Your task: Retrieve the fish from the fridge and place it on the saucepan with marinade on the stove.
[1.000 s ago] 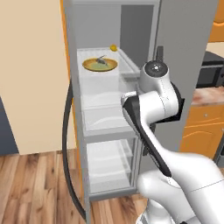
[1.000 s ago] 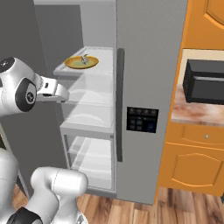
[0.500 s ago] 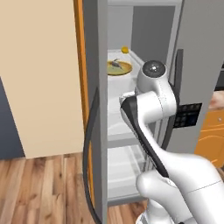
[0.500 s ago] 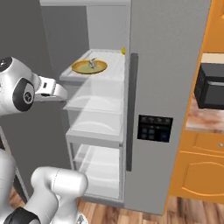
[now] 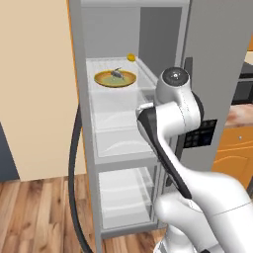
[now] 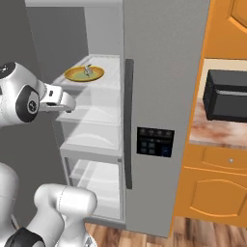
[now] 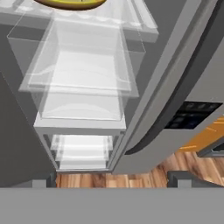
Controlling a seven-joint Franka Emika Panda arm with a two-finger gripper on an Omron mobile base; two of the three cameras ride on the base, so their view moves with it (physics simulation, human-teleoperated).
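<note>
From the left base view, the fridge (image 5: 148, 123) stands with its left door swung open, white shelves and clear drawers showing inside. On the top shelf sits a round yellow-orange plate (image 5: 115, 78), and the fish (image 5: 117, 74) — small, slim, grey-silver — lies on the middle of it. A tiny orange-yellow ball (image 5: 131, 57) rests on the same shelf, behind the plate toward the back wall. The white arm rises in front of the open compartment, below the plate's shelf.

Seen from the right base view, the plate (image 6: 84, 74) with the fish (image 6: 88, 70) on it sits on the upper shelf, left of the fridge's (image 6: 164, 96) closed grey door with its dark vertical handle and dark control panel. The arm's hand reaches toward the shelves from the left, lower than the plate. A black microwave (image 6: 226, 95) stands on the surface to the right, above orange cabinets.

Looking along the hand view, the gripper (image 7: 112, 180) has its fingers spread wide apart with nothing between them — two dark tips at the bottom corners. Ahead are clear drawers, and the plate's (image 7: 70, 4) yellow rim shows at the top edge.
</note>
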